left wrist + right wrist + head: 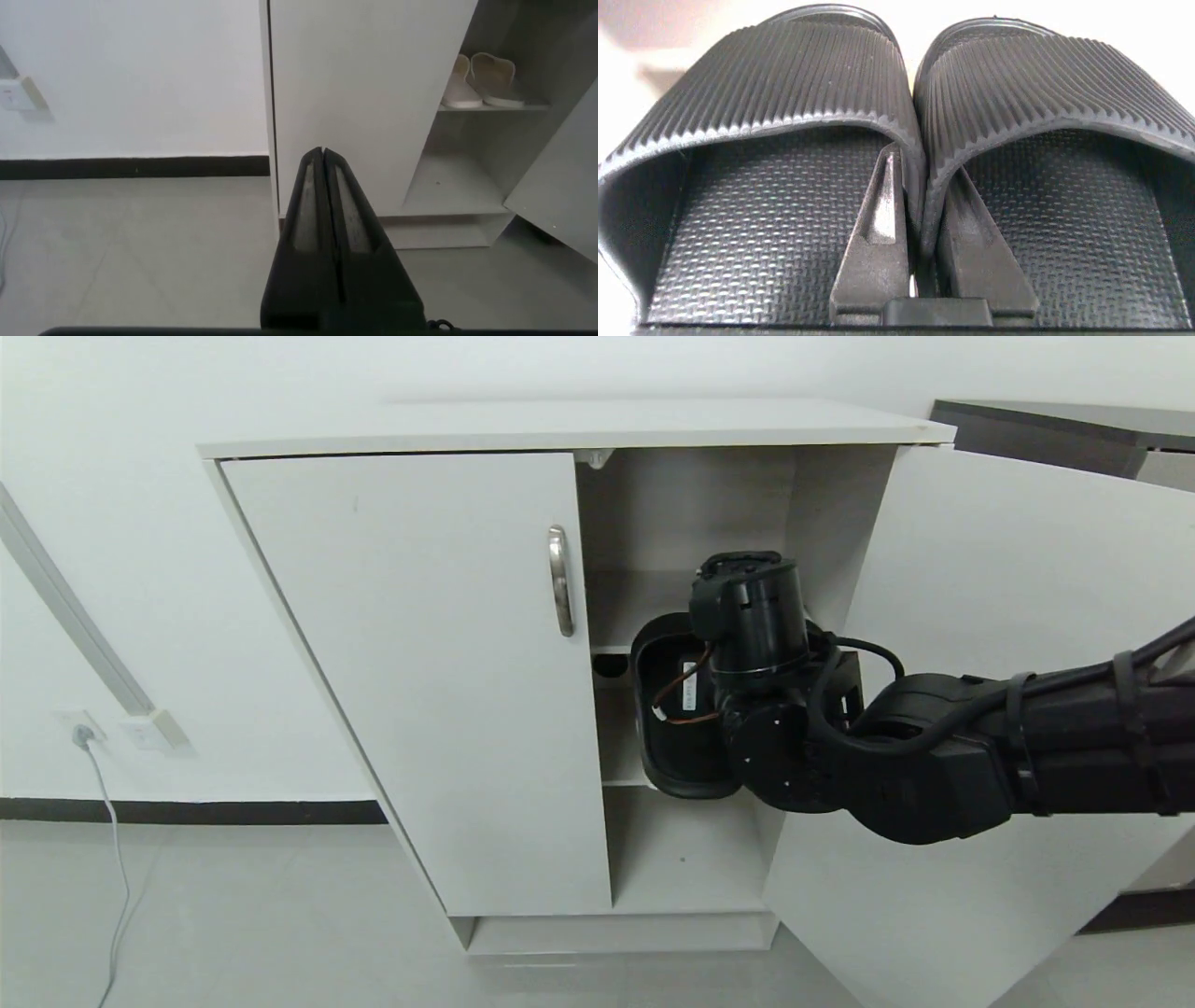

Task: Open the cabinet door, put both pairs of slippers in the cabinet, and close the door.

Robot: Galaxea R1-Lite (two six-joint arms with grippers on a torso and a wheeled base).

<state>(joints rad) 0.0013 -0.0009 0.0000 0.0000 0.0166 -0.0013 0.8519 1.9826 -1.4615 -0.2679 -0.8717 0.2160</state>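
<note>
- Plainly, the right tool (923, 187) is clamped on the black slippers (785, 187). Its two fingers (878, 233) pinch the inner side walls of the pair together, one finger inside each slipper.
- The ribbed straps arch just beyond the fingertips, and the textured footbeds lie to either side of the fingers.
- Around that tool is the cabinet (560, 425). The arm goes in through the open right half and holds the pair at about middle-shelf height, tipped on end.
- I cannot tell whether the black pair touches a shelf.
- Outward from the tool on the arm's side, the right door (980, 616) stands swung wide open.
- On the tool's other side, the left door (420, 663) is shut, and its metal handle (558, 581) is upright near the inner edge.
- The left tool (322, 163) is closed with its fingers pressed flat together and nothing between them. It is high above the grey floor (140, 252), well apart from the cabinet and pointing toward it.
- Ahead of the left tool and up past the shut door, the pale slippers (481, 79) sit side by side on a shelf (486, 107) above the cabinet's bottom board.
- Farthest from both tools, a wall socket (82, 723) sits low on the white wall, and a cable (117, 859) trails from it down to the floor.
</note>
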